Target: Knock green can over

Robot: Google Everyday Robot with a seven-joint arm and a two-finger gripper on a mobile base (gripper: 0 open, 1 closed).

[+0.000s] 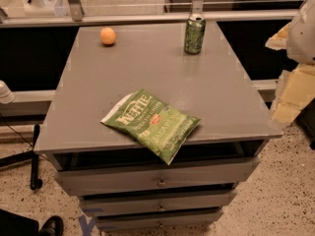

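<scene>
Camera view: we look down on a grey drawer cabinet (pixel 147 77).
Pale bulk (pixel 302 28): at the right edge, blurred; it is the gripper.
Gripper: it is the pale shape at the right edge, fully open and holding nothing.
Chip bag (pixel 152 123): flat at the front edge, slightly overhanging, well apart from the can.
Green can (pixel 195 34): upright at the back right of the top, so the whole knock remains.
Orange fruit (pixel 108 36): back left, well apart; nothing blocks the can.
</scene>
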